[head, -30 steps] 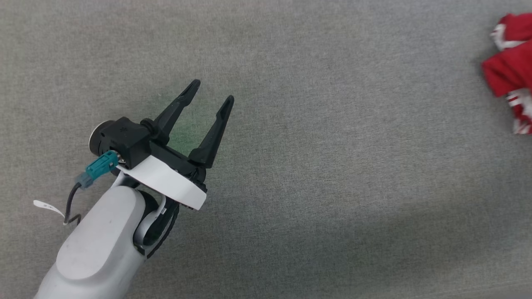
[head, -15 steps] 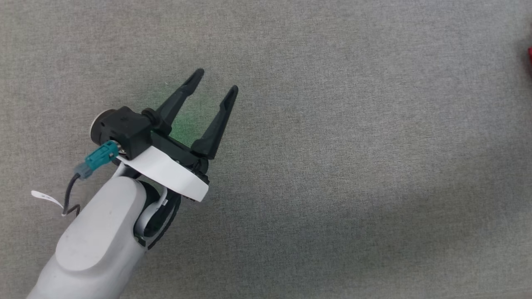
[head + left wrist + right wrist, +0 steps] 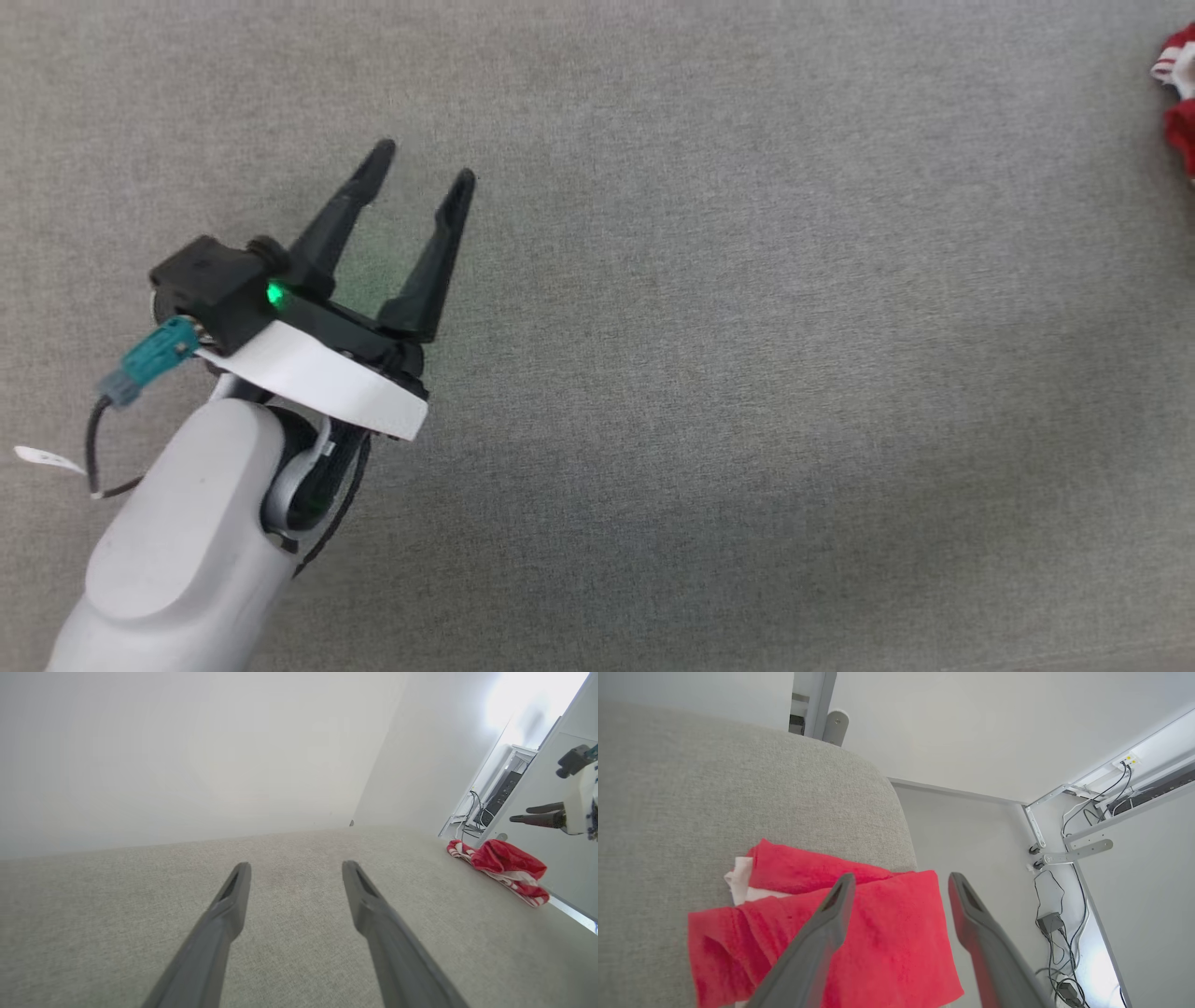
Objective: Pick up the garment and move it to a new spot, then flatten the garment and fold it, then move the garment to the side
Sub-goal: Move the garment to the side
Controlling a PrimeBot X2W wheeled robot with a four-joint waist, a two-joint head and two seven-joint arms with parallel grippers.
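The left gripper [image 3: 423,163] hangs low over a wide grey fabric surface [image 3: 747,392], its two dark fingers spread apart with nothing between them; they point up and a little to the right in the head view. A small green light [image 3: 275,295] glows on the black block at the wrist; a teal connector [image 3: 154,355] with a dark cable sits on the outer side of that block, above the pale forearm [image 3: 177,560].

The garment [image 3: 887,938] lies well apart from that arm, far off on the robot's right, bunched in a red heap with a bit of white showing at one side. It sits right at a rounded corner of the grey surface; in the right wrist view one red flap seems to reach past the edge, though I cannot tell whether it hangs free.

The right gripper [image 3: 901,877] is over that heap, fingers pointing towards it; its jaws stand wide, one finger across the red cloth and the other out over the pale floor [image 3: 971,826], with nothing pinched between them. In the left wrist view it shows above the heap with a gap below the fingertips. Beyond the corner, by the white wall, a tangle of cables [image 3: 1052,924] lies on the floor.
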